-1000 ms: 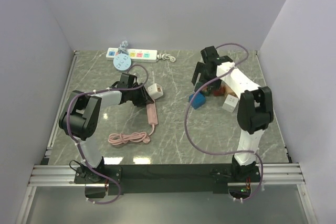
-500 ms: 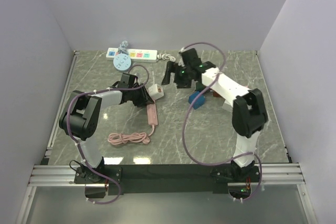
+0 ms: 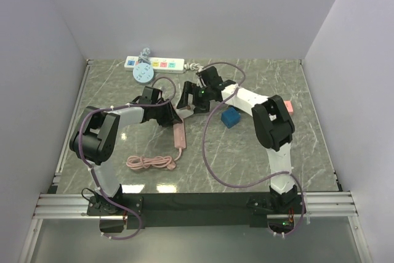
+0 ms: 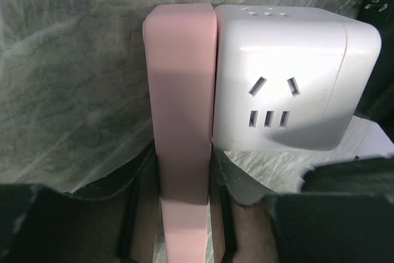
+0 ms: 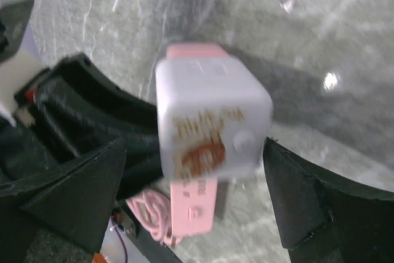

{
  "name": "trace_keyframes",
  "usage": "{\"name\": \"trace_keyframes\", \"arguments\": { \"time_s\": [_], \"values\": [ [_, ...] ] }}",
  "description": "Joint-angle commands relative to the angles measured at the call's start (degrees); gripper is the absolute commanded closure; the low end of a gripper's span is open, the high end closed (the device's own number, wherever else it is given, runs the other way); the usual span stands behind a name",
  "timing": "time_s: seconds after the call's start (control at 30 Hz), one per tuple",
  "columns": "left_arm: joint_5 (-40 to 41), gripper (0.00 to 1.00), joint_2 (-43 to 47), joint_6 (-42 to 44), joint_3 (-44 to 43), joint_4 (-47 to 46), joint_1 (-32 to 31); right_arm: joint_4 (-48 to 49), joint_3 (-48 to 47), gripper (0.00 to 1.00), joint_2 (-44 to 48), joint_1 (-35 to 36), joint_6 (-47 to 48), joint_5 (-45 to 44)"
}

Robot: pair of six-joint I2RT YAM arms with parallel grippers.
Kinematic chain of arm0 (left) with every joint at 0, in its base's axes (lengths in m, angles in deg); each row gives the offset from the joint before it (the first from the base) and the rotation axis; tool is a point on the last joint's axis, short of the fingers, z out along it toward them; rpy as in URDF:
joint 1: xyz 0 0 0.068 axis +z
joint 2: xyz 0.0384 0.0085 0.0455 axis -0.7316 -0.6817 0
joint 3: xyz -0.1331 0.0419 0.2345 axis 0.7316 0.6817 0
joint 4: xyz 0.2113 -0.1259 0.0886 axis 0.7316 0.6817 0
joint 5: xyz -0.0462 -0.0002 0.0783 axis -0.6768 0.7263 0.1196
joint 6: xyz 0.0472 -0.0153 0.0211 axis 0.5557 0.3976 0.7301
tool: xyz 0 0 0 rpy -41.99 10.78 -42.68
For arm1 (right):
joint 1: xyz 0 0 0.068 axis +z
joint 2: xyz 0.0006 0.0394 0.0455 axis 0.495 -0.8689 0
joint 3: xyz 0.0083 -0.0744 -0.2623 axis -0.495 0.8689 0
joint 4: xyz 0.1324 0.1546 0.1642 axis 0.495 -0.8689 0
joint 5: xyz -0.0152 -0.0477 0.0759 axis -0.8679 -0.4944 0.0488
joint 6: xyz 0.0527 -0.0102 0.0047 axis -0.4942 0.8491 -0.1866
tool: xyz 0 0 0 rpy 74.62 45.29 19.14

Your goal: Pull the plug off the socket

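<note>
A long white power strip with pastel panels (image 3: 155, 63) lies at the back left, with a round pale-blue item (image 3: 143, 73) against it. My left gripper (image 3: 174, 117) (image 4: 183, 207) is shut on a pink power strip (image 3: 178, 135) (image 4: 181, 121). A white cube plug adapter (image 4: 283, 100) (image 5: 212, 121) sits against the pink strip's far end. My right gripper (image 3: 186, 104) (image 5: 194, 146) is open, with one jaw on each side of the cube and a gap showing on only one side.
The pink strip's coiled cord (image 3: 149, 163) lies near the front left. A blue block (image 3: 231, 117) and a pink block (image 3: 284, 106) sit to the right. The white strip's bundled cord (image 3: 196, 67) lies at the back. Grey walls enclose the table.
My right arm has swung left from the blocks to the white cube and now straddles it. My left gripper and the pink strip have stayed put.
</note>
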Motion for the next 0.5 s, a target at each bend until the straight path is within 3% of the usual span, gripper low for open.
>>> {"name": "trace_keyframes", "arguments": {
  "time_s": [0.0,0.23,0.33,0.37,0.47],
  "values": [
    [-3.1,1.00,2.0,-0.3,0.1,-3.1,-0.7,0.5,-5.2,0.02,-3.1,1.6,-0.3,-0.2],
    [-3.5,1.00,1.9,-0.7,0.1,-3.4,-1.0,0.4,-7.0,0.22,-6.8,1.9,-0.5,1.5],
    [-2.8,1.00,1.8,-0.4,0.5,-3.3,-1.0,0.0,-6.1,0.63,-5.5,1.8,0.4,3.0],
    [-2.4,1.00,1.6,-0.2,0.6,-3.1,-1.0,-0.8,-6.0,0.98,-4.8,1.6,0.6,2.4],
    [-1.2,1.00,0.8,0.4,1.3,-2.5,-1.0,-3.9,-6.5,1.00,-2.4,-0.2,2.4,2.9]
  ]
}}
